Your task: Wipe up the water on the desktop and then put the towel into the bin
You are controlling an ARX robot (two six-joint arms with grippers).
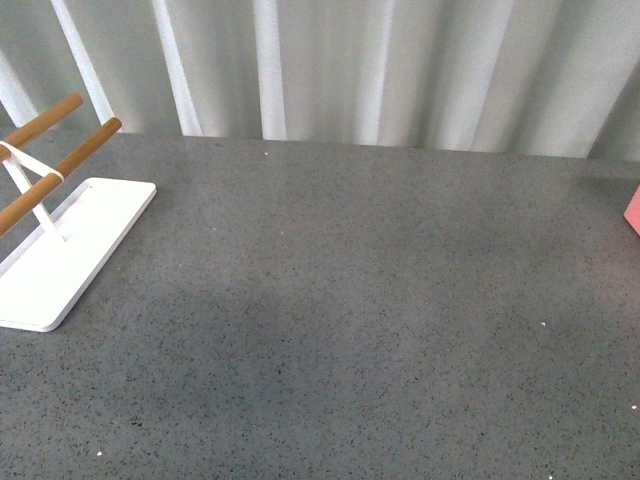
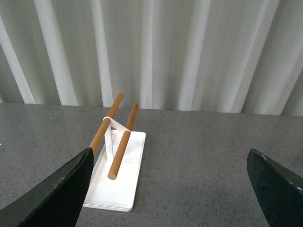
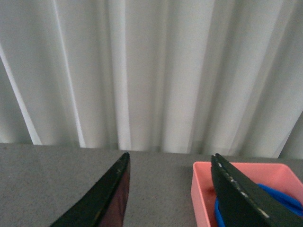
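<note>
Front view: the desktop [image 1: 340, 300], dark grey with fine speckles, is seen filling most of the frame, and neither arm is shown on it. A white rack [image 1: 60, 250] with two wooden rods [image 1: 55, 150] is placed at about nine o'clock, near the curtain [image 1: 380, 70] that closes off the far edge at twelve. A small salmon-pink corner of the bin [image 1: 633, 212] is cut by the frame edge at three o'clock, well apart from the rack.

In the left wrist view, the left gripper [image 2: 170, 189] is seen with its dark fingers [image 2: 61, 189] spread wide and nothing held between them. The rack [image 2: 120, 184] is framed in the gap, standing on the desktop [image 2: 199, 156] ahead of the claw.

In the right wrist view, the right gripper [image 3: 180, 198] is likewise spread, with nothing pinched between its fingers [image 3: 106, 198]. The pink bin [image 3: 208, 189] is seen beyond it on the desktop [image 3: 47, 179], partly hidden by one finger. The blue towel [image 3: 284, 201] is lying inside the bin, below its rim; only part of it is shown.
</note>
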